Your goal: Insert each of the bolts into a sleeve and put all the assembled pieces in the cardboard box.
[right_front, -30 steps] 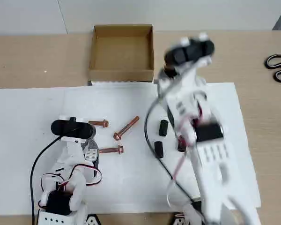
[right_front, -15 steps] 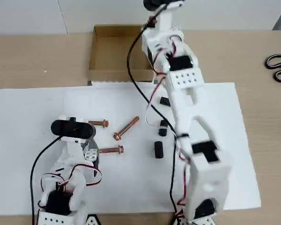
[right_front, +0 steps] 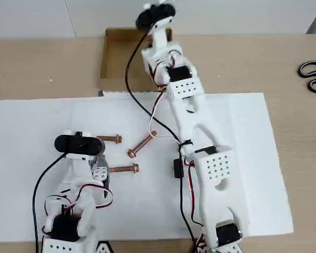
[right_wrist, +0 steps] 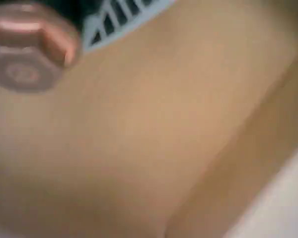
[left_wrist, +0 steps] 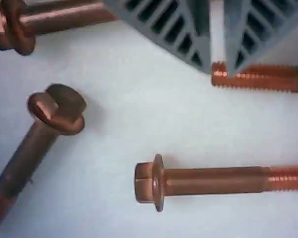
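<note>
Bolt [right_wrist: 27,54] is clamped in right gripper [right_front: 157,42], head facing the wrist cam; dark bit [right_wrist: 49,6] beside the head may be a sleeve, can't confirm. Right arm is stretched out over box [right_front: 131,84]; cardboard shows close under the bolt, so I judge it's inside the rim, near the floor.

Left gripper [left_wrist: 218,69] sits low on paper [right_front: 31,132]; its fingers [left_wrist: 174,25] are nearly together w/ a thin slit between, holding nothing; a threaded end [left_wrist: 258,82] touches their tips. Three loose bolts [right_front: 111,138] [right_front: 142,144] [right_front: 124,168] lie on the paper between the arms; spare sleeve [right_front: 177,167] lies beside right arm, just by its cable [right_front: 127,68].

Risks, as I judge them:
- If the fit is slack, letting go w/ the piece tilted could let the bolt slide out of its sleeve; it'd land as two parts.
- Letting go too near a wall could bounce it off the rim and out.
- Pulling back, the slack cable could snag or sweep the spare sleeve and nearest loose bolt.
- If that dark bit isn't a sleeve, an unassembled bolt goes in.
</note>
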Action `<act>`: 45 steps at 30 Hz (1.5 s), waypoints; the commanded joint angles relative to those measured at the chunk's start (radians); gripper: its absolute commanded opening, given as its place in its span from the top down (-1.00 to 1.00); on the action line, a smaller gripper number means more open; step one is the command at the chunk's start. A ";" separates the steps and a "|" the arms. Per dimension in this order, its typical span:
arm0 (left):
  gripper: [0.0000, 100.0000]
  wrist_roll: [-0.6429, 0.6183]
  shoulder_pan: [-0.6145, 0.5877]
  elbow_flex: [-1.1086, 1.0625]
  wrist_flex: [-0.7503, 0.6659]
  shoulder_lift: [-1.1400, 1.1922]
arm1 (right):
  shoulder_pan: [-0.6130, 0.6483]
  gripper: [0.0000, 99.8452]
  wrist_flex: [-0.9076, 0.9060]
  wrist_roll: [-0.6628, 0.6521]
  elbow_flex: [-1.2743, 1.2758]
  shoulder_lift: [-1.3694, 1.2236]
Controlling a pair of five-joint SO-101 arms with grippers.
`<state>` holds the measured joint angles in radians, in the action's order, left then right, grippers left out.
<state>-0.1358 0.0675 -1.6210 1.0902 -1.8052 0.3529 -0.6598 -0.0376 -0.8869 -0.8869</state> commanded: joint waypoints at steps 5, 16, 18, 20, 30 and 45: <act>0.99 -0.003 -0.008 0.001 -0.003 -0.011 | 0.002 0.66 -0.070 -0.012 -0.080 0.016; 0.99 -0.003 -0.011 0.001 -0.003 -0.011 | -0.002 0.68 -0.260 -0.006 -0.229 0.047; 0.99 -0.003 -0.011 0.001 -0.003 -0.011 | -0.002 0.70 -0.348 -0.006 -0.284 0.056; 0.99 -0.003 -0.011 0.001 -0.003 -0.011 | -0.002 0.73 -0.449 -0.006 -0.338 0.059; 0.99 -0.003 -0.012 0.001 -0.003 -0.011 | -0.015 0.75 -0.990 -0.012 -0.580 0.051; 0.99 -0.003 -0.014 0.001 -0.003 -0.011 | -0.113 0.75 -1.076 -0.356 -0.295 0.159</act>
<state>-0.1358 0.0598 -1.6210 1.0902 -1.8052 0.2455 -1.7231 -0.2693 -1.2444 -0.8608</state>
